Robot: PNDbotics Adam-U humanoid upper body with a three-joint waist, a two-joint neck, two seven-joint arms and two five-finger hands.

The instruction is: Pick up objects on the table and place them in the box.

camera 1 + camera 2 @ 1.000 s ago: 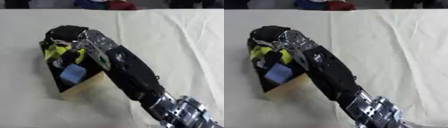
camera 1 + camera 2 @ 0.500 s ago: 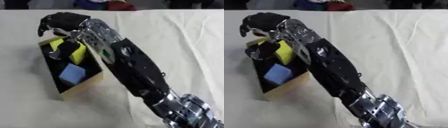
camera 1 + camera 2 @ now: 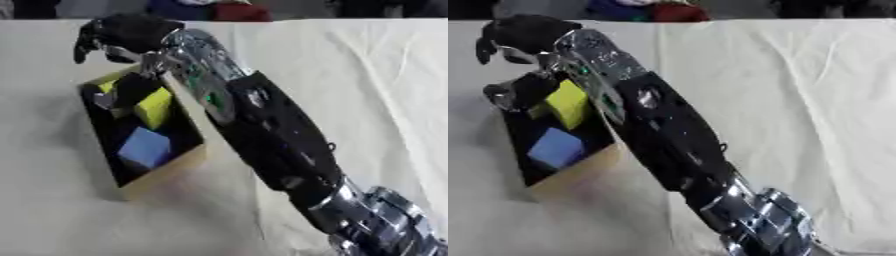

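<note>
Left eye view: hand (image 3: pixel 122 34) beyond box (image 3: pixel 166 172) rim.

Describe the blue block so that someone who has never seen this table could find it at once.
On the cloth-covered table, look to the robot's left for the open box with tan walls and a dark inside. The blue block lies in the near part of it, below the yellow block. It is the only blue thing in the box.

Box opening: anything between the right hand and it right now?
Nothing visible. The right hand hangs above the far end of the box, holding nothing I can see. The yellow block and blue block already lie inside.
</note>
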